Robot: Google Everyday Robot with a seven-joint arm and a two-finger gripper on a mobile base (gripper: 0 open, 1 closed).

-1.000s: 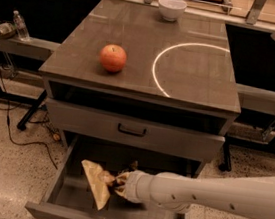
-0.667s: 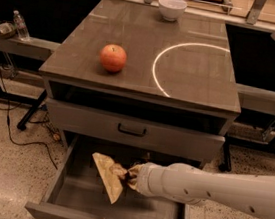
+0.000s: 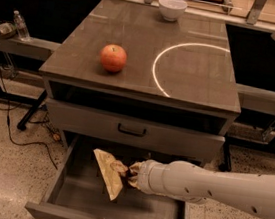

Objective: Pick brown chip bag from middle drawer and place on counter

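The brown chip bag hangs over the open middle drawer, its pale tan end showing, lifted off the grey floor. My gripper is shut on the bag's right edge, inside the drawer opening just below the upper drawer front. My white arm reaches in from the right. The counter with its white circle outline lies above.
A red apple sits on the counter's left part. A white bowl stands at its back edge. The shut upper drawer front with a black handle overhangs the bag. Cables lie on the floor at left.
The gripper has lifted the chip bag up off the drawer floor and shifted it to the right, closer to the upper drawer front.
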